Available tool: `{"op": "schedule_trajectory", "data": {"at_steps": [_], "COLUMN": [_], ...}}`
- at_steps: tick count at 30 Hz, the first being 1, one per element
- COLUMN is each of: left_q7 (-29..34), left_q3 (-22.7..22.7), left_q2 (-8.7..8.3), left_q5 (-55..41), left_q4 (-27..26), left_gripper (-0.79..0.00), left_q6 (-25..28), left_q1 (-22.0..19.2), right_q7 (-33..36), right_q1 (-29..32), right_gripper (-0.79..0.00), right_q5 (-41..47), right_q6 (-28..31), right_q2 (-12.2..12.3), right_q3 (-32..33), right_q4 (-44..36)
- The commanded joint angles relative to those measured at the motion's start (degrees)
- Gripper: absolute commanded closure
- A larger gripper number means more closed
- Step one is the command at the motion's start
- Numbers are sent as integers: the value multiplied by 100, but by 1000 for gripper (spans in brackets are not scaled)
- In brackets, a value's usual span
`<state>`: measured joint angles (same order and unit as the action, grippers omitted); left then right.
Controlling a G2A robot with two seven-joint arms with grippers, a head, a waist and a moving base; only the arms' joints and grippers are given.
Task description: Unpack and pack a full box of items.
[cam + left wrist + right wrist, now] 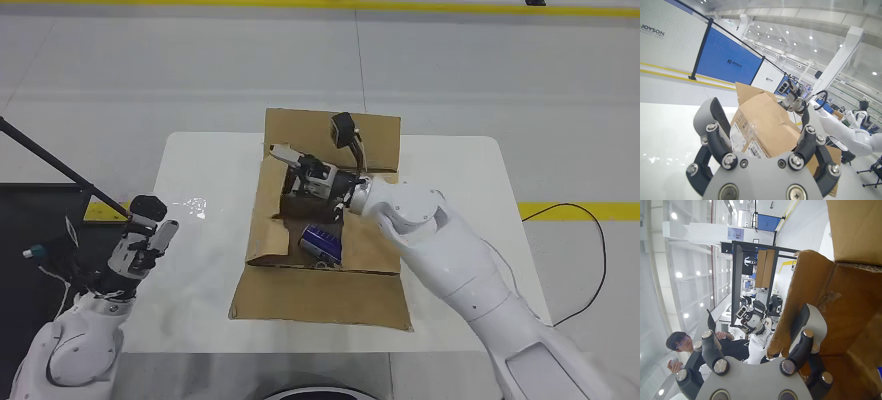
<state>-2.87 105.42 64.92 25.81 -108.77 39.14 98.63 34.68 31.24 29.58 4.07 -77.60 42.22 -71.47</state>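
Observation:
An open cardboard box (320, 295) stands mid-table with its far and near flaps spread out. A blue packet (322, 243) lies inside, near the front. My right gripper (290, 170) is at the box's far left corner. In the right wrist view it (755, 321) is open and straddles the edge of a cardboard flap (810, 279), with one finger (806, 321) on the box's inner side and the other outside. My left gripper (160, 222) hovers near the table's left edge, well apart from the box. It (762, 117) is open and holds nothing, and the box (768, 106) stands beyond it.
The white table (200, 300) has bare room left and right of the box. A thin black rod (50, 160) slants across the far left, over a dark surface beside the table. A cable (585, 250) trails on the floor at the right.

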Motion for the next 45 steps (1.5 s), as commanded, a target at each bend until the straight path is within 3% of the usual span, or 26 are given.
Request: {"op": "schedule_trajectory", "data": {"at_steps": [1,8,21,45], "left_q7": [-158,-537,-559,-531], "left_q3": [108,461,786,843], "left_q2": [11,47,78,157], "left_q5": [-45,-232,-276,-397], "left_q4": [56,278,479,699], "left_gripper": [-785,-785,-785,-785], "left_q6": [-165,-593,-619,-819], "left_q1": [-9,-44,-62,-270], "right_q7": [-124,-517,-1055,-663], "right_q1": [-95,-375,-635,-728], "right_gripper": [-785,-785,-785,-785], "right_q5": [-69,-241,-568,-648], "right_q6": [-2,223,534,646], "right_q2": [-79,-397,-963,-1585], "right_q3": [-116,-500,-1009,-1008], "right_q4": [48,332,968,2095]}}
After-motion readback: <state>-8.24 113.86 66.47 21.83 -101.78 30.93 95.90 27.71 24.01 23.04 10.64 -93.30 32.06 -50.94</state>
